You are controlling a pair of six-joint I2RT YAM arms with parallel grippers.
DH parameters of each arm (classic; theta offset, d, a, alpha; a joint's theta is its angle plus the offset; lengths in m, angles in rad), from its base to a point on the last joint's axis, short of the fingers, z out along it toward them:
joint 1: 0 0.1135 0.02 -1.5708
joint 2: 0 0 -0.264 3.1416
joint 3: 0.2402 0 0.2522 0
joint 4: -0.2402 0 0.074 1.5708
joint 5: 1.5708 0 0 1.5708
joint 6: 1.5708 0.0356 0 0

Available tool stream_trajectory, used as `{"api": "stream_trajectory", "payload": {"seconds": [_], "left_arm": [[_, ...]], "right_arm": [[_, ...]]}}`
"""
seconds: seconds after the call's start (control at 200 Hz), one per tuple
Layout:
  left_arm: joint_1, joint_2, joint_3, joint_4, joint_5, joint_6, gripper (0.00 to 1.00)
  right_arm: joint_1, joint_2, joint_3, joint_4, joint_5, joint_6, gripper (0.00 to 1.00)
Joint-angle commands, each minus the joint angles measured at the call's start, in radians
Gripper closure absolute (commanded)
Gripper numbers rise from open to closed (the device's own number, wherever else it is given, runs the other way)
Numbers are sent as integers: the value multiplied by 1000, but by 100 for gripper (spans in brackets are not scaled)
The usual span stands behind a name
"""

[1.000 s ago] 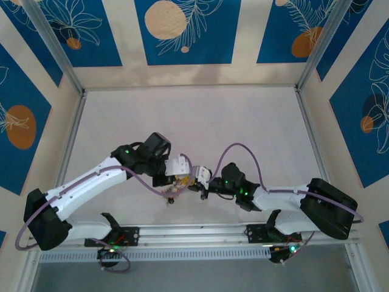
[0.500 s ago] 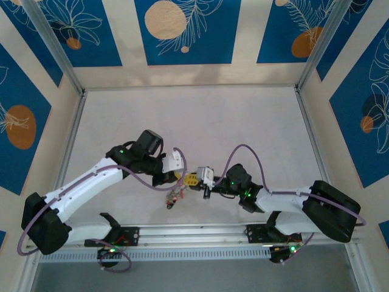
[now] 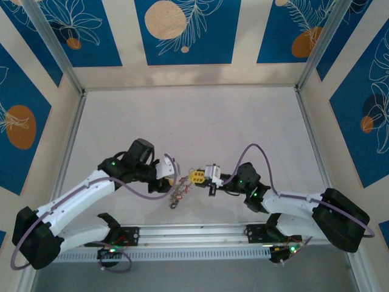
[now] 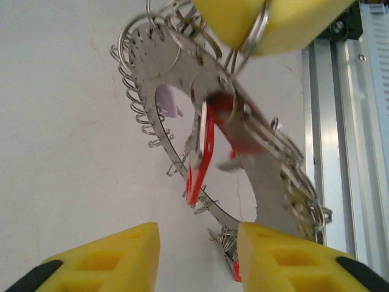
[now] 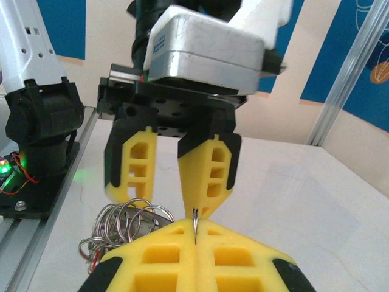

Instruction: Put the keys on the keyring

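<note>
White tabletop backs the keyring, judged light, stiff and slippery, clamped by one wire loop in the right gripper; the keys are hung on it; bare wire is best gripped by the left gripper, held with jaws apart nearby.

We find the keyring, a silvery flat metal hoop fringed with small loops, tilted just beside the near rail. A red key hangs across it; a pale purple key seems tucked behind, farther from the rail.
</note>
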Motion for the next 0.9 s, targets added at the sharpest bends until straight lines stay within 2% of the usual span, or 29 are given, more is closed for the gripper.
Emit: {"api": "stream_trajectory", "payload": {"seconds": [0.0, 0.12, 0.275, 0.51, 0.695, 0.895], "left_arm": [[12, -46, -54, 140, 51, -78, 57], [12, -79, -98, 272, 87, -137, 52], [5, -108, -174, 468, 113, -214, 50], [-9, -181, -302, 699, 99, -307, 39], [-23, -144, -340, 771, 71, -344, 39], [-88, -83, -365, 884, 33, -375, 39]], "right_arm": [[-44, -48, -4, 52, -96, 2, 100], [-99, -76, 4, 18, -223, -4, 100], [-165, -112, 24, -60, -360, -24, 100], [-211, -154, 83, -269, -449, -126, 100], [-204, -112, 117, -306, -442, -150, 100], [-179, -56, 155, -313, -366, -166, 100]]}}
